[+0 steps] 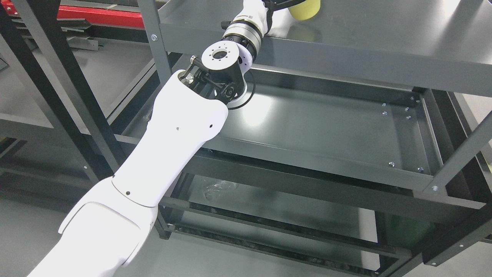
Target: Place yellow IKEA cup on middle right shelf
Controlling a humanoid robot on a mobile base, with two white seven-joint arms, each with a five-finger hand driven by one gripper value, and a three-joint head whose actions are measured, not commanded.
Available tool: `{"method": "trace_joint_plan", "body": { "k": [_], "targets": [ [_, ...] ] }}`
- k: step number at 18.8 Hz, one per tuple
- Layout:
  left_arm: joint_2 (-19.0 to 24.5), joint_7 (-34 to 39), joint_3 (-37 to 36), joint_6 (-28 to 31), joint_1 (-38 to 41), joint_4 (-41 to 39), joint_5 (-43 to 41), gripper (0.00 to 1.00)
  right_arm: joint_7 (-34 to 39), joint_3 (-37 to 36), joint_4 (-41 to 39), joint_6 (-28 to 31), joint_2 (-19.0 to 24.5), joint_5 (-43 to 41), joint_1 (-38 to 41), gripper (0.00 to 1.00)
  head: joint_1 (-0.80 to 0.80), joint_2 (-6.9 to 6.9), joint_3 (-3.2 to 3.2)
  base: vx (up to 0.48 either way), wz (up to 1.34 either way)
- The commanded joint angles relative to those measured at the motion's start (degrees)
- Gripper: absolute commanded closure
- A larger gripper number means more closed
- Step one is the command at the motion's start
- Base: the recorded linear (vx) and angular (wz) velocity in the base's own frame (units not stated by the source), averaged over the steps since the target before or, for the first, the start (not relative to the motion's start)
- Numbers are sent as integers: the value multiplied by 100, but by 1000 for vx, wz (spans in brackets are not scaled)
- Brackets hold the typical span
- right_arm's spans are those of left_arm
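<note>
Left hand [277, 4] reaches over the top grey shelf [384, 42], at the yellow cup [305, 8]; finger state cannot be told, cropped. The shelf below it [326, 127] awaits the cup.

Our left arm [161, 154] reaches up from the lower left over the dark grey shelf unit [346, 169], its hand [282, 4] at the top edge against the yellow cup [305, 9], which it holds over the upper shelf [384, 42]; finger positions are cut off
</note>
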Motion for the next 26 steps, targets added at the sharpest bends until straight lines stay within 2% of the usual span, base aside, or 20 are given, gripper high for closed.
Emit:
{"method": "trace_joint_plan", "body": {
  "k": [1,2,3,6,8,12,22,23,24,26],
  "targets": [
    [100,171,98,-104,-51,67,-68,100,-4,97,0,-2,-100,-141,79,1,0,0,0,0,0],
    [100,171,81,-95,-51,68,-77,95,-4,97,0,-2,-100,-141,79,1,0,0,0,0,0],
    [100,128,81,-69,-51,76,-77,77,-4,97,0,-2,-100,-141,79,1,0,0,0,0,0],
    [100,39,37,45,-51,68,-77,36,-4,97,0,-2,-100,-141,79,1,0,-1,0,0,0],
    [100,-13,28,133,-51,68,-85,20,-4,97,0,-2,-100,-141,79,1,0,-1,0,0,0],
    [100,-14,28,203,-51,68,-112,2,-4,97,0,-2,-100,-141,79,1,0,-1,0,0,0],
    [100,-40,72,283,-94,182,-130,1,-4,97,0,-2,-100,-141,79,1,0,-1,0,0,0],
    [100,-49,72,291,-121,208,-130,4,-4,97,0,-2,-100,-141,79,1,0,-1,0,0,0],
    [100,-57,72,292,-130,217,-130,13,-4,97,0,-2,-100,-141,79,1,0,-1,0,0,0],
    [100,-75,72,283,-165,208,-86,40,-4,97,0,-2,-100,-141,79,1,0,-1,0,0,0]
  ]
}}
